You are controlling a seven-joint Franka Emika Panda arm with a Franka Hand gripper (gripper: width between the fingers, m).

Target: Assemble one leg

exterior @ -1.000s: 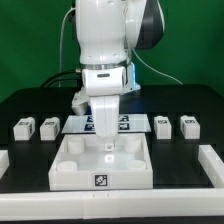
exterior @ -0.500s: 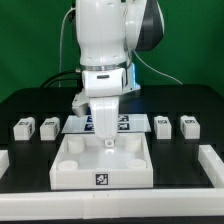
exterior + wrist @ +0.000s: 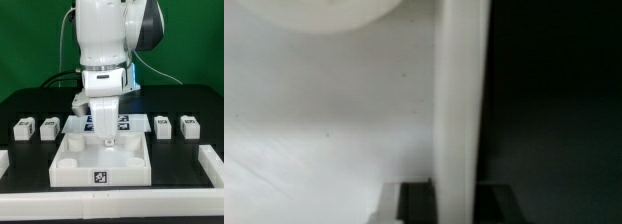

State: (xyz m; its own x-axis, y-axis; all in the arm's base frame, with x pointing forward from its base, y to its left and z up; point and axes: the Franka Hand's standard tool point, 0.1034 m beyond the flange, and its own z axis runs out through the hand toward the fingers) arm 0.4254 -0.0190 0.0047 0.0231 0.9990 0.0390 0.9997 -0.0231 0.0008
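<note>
Four legs, small white blocks with marker tags, lie in a row on the black table: two at the exterior view's left [image 3: 22,127] [image 3: 47,127] and two at its right [image 3: 163,126] [image 3: 189,125]. The large white tray-like piece [image 3: 70,170] lies in the middle. My gripper [image 3: 107,141] points down at its back wall, far from every leg. In the wrist view the gripper [image 3: 457,205] has a dark finger [image 3: 416,205] on each side of the thin white wall [image 3: 459,100], pressed against it. No leg shows in the wrist view.
The marker board [image 3: 138,123] lies behind the tray-like piece, partly hidden by the arm. White raised bars stand at the front left [image 3: 4,160] and front right [image 3: 212,166] of the table. A green wall is behind.
</note>
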